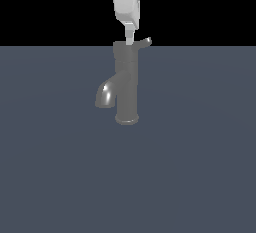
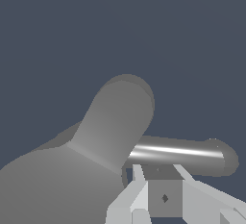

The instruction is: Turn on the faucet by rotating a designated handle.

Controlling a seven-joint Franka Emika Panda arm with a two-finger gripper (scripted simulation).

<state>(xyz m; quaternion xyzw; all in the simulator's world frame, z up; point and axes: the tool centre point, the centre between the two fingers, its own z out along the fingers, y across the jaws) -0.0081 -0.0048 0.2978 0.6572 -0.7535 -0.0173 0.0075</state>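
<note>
Faucet standing mid-counter, spout pointing to the exterior view's left; handle projecting right at its top. Claw hovering at the handle, opening indiscernible; it is risking slipping off the thin, smooth rod.

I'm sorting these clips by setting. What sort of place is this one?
Not a real room: most likely a bare simulated test scene. A lone dark faucet stands on a flat, featureless grey-blue floor under a black void, with the tool coming down by its thin handle. No sink or walls show.
</note>
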